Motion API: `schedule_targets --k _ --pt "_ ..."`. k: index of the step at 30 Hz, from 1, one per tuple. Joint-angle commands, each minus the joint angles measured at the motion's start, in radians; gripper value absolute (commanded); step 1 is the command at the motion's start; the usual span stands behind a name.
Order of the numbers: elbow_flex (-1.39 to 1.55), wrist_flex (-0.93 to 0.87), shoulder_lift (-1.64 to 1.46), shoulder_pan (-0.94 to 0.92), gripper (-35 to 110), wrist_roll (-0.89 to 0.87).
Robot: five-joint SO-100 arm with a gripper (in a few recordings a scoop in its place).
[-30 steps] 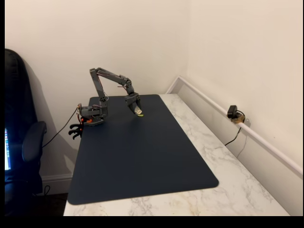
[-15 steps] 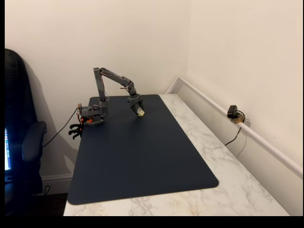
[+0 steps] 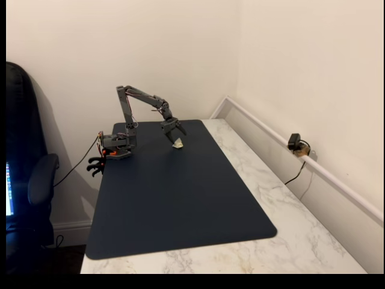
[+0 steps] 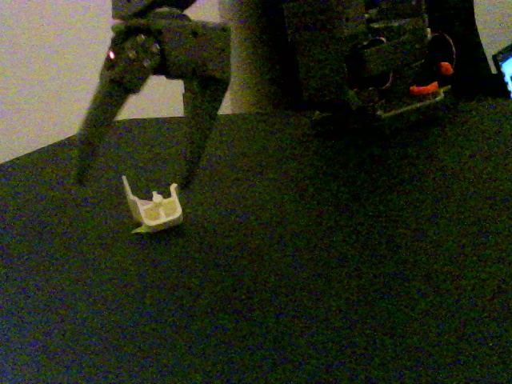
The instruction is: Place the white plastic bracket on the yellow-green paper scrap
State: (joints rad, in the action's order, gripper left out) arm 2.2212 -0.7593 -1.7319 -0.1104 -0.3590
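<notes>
Bracket released: white plastic bracket (image 4: 154, 210) sits on the dark mat (image 4: 320, 280), a yellow-green paper scrap (image 4: 139, 230) edge peeking from under it. Claw (image 4: 132, 178) spread wide just above, touching nothing. Placement looks done; next move calls for a straight lift away without nudging the bracket.

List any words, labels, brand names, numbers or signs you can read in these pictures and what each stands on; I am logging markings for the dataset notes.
None can be read.
The small off-white plastic bracket on the dark mat bears no visible print.
The dark grey robot gripper, jaws open above the bracket, shows a small red light but no legible label.
The arm's base carries nothing readable; the picture is too blurred.
</notes>
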Motion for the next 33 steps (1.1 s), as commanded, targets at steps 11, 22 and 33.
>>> schedule_targets --k 11,22,33 --pt "-0.072 -0.221 -0.543 0.066 0 -0.114" --pt "0.23 -0.33 -0.936 0.247 0 0.155" --pt "0.528 -0.339 -1.132 0.27 1 0.155"
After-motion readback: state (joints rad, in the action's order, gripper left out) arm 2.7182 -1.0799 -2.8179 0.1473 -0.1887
